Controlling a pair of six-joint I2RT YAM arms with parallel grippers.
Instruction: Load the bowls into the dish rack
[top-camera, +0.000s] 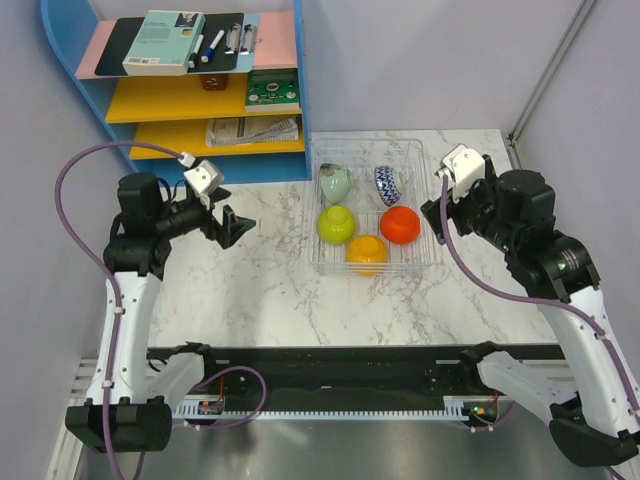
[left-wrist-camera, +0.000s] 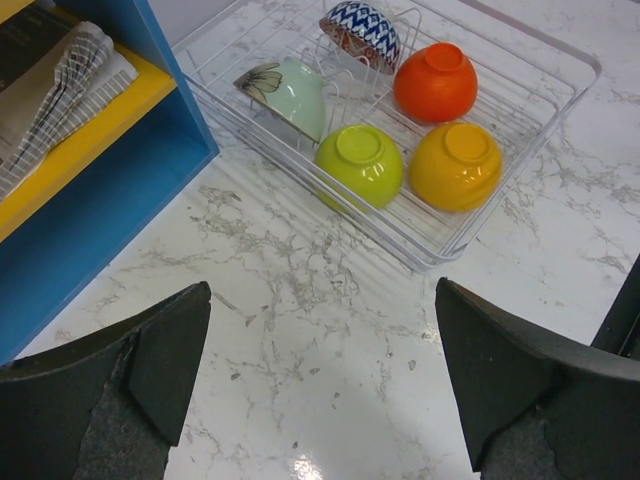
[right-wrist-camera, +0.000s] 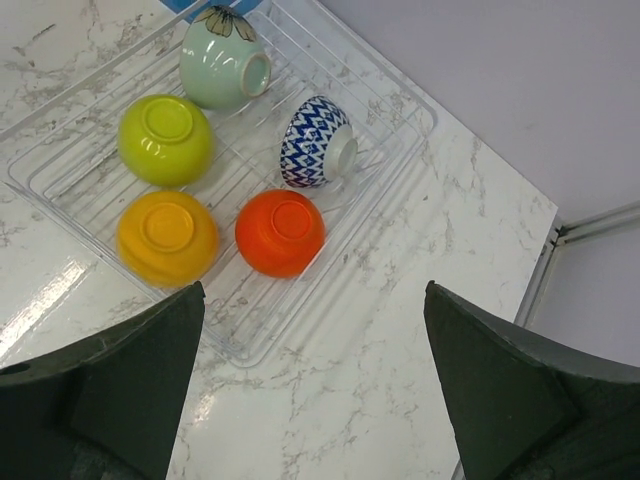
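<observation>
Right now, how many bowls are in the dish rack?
5, all inside the dish rack: pale green bowl back left, patterned bowl back right, lime green bowl middle left, red bowl middle right, orange bowl at the front. None seems hidden.

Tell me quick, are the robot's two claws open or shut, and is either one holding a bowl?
Left gripper: open, holding nothing.
Right gripper: open, holding nothing.

Red bowl (top-camera: 400, 224), orange bowl (top-camera: 366, 251), lime green bowl (top-camera: 336, 224), all plain, all glossy. The pale green bowl (top-camera: 336, 184) shows a dark flower print, and the fifth bowl (top-camera: 388, 184) wears blue-and-white zigzags. Clear rack (right-wrist-camera: 70, 185), white tabletop (top-camera: 260, 290) veined grey, blue shelf (top-camera: 240, 168) with yellow boards.
</observation>
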